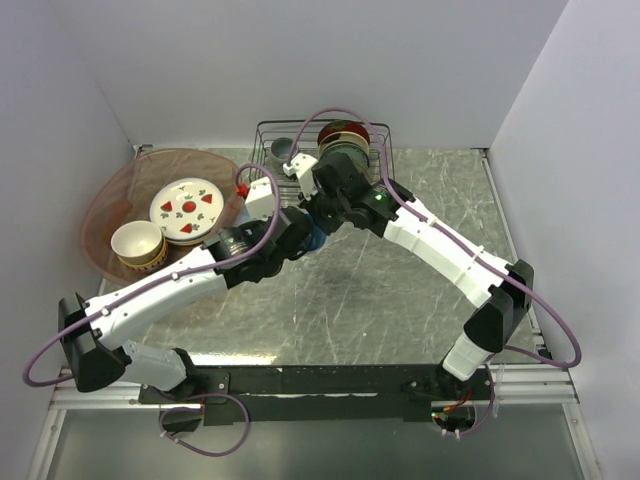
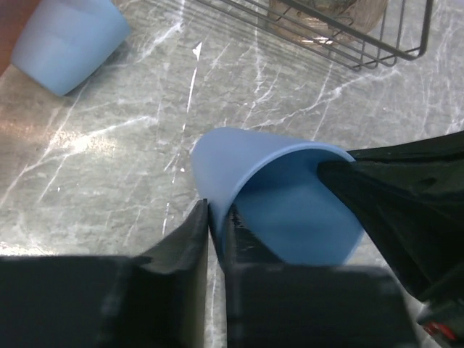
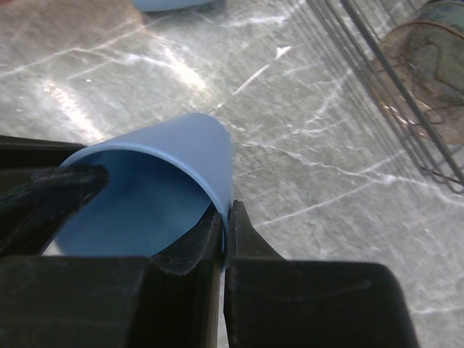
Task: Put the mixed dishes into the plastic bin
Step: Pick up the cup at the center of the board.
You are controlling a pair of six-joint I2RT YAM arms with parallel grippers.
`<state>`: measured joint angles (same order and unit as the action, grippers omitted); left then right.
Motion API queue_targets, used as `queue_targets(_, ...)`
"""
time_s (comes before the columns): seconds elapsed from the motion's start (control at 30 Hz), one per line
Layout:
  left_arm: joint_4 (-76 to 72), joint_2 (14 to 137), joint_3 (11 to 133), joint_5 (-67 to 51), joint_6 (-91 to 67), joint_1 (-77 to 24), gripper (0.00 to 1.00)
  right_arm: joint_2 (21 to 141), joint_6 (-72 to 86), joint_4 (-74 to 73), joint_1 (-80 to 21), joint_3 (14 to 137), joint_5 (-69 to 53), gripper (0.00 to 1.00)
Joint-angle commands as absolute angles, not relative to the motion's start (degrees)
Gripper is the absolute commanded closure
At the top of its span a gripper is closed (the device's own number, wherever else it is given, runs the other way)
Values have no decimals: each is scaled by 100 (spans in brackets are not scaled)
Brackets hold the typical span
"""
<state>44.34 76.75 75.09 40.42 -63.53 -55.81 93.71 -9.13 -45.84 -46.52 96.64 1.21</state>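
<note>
A light-blue cup (image 1: 318,241) is held over the marble table between both arms. My left gripper (image 2: 216,210) is shut on one side of its rim, the cup (image 2: 290,210) opening toward the camera. My right gripper (image 3: 227,210) is shut on the opposite rim of the same cup (image 3: 145,196). A second light-blue cup (image 2: 65,43) stands on the table beyond. The pinkish plastic bin (image 1: 105,205) at far left holds the white strawberry plate (image 1: 185,210) and a cream bowl (image 1: 137,245). The other plates and the red-patterned bowl are in view.
A black wire rack (image 1: 375,150) stands at the back centre with a grey mug (image 1: 283,150) and upright dark plates (image 1: 345,135). Its corner shows in the left wrist view (image 2: 348,43) and the right wrist view (image 3: 413,94). White walls enclose the table.
</note>
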Motion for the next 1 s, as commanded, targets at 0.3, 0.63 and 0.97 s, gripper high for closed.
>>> queue_targets(0.3, 3727, 6892, 7217, 4087, -5582, -5572, 99, 8701, -1757, -5001, -4685, 10081, -1405, 80)
queue_targets(0.63, 3454, 6127, 6768, 3683, -5063, -5221, 99, 8218, -2162, -5264, -4378, 9985, -2486, 25)
queue_targets(0.97, 3639, 5669, 6943, 3455, -4562, -4467, 99, 7103, -2136, -4555, -2902, 8484, -4411, 5)
